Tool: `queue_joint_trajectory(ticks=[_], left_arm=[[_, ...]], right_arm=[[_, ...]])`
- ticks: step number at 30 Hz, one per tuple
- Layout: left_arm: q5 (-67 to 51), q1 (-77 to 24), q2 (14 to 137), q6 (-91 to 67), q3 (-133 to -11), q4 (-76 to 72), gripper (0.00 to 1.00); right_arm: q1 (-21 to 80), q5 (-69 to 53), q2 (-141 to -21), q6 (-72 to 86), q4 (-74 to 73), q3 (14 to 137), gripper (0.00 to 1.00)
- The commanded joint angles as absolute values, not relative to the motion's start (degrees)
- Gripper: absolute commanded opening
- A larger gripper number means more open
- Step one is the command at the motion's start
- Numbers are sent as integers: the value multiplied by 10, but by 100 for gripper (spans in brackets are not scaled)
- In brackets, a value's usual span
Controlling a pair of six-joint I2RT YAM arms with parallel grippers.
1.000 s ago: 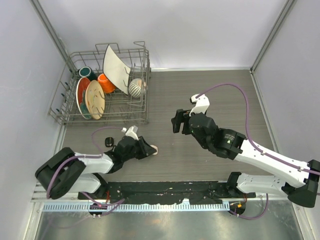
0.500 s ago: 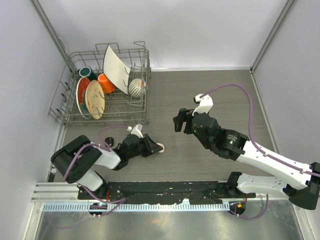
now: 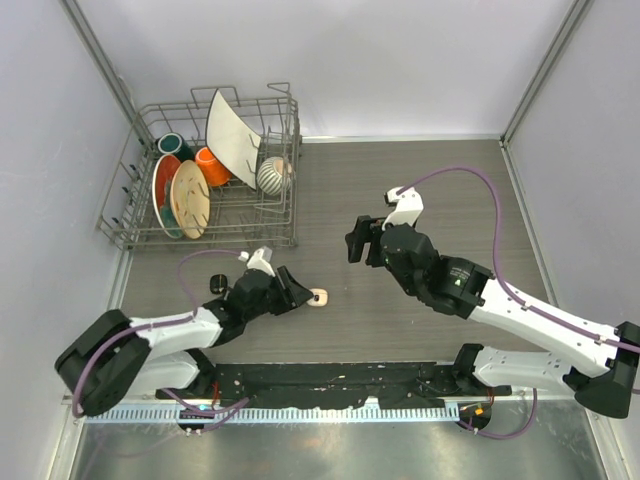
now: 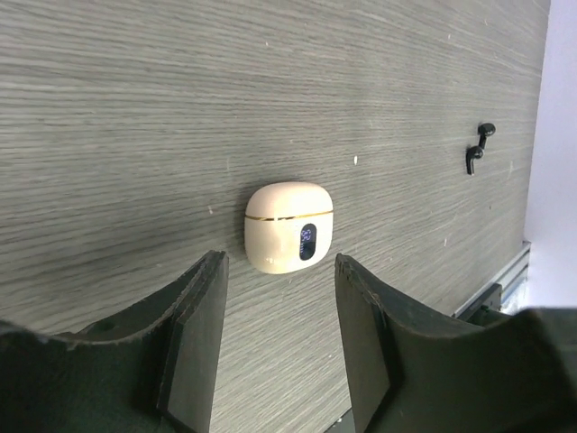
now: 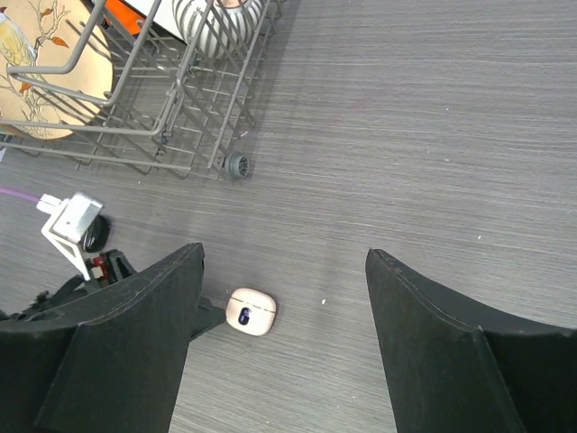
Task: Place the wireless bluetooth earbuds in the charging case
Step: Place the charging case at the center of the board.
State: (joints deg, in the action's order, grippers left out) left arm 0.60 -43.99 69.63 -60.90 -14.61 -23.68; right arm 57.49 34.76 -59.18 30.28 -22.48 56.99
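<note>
The left hand (image 3: pixel 297 293) is released, fingers parted. The cream charging case (image 4: pixel 288 227) lies shut on the table (image 4: pixel 135 108) between its fingertips, touching neither. Two black earbuds (image 4: pixel 478 149) lie farther ahead, off to its right. The right hand (image 5: pixel 284 257) hangs wide open to the right of the case, grasping nothing.

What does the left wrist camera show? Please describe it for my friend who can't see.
A closed cream charging case lies on the grey wood-grain table, just beyond the open left claw, which isn't touching it. Two tiny black earbuds sit farther off, near the right edge.
</note>
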Motion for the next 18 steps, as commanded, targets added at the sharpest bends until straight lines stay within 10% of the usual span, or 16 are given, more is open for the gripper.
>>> queue_joint_trajectory(ticks=[1,11,18], left_arm=[[65,-443,608,-566,-166,-103,55],[189,-441,348,-512,-192,113,57],[300,-442,195,-508,-193,256,99]], right_arm=[[571,345,-599,313,-192,590,78],[569,324,-614,324,-189,588,78],[567,321,-614,327,-188,587,78]])
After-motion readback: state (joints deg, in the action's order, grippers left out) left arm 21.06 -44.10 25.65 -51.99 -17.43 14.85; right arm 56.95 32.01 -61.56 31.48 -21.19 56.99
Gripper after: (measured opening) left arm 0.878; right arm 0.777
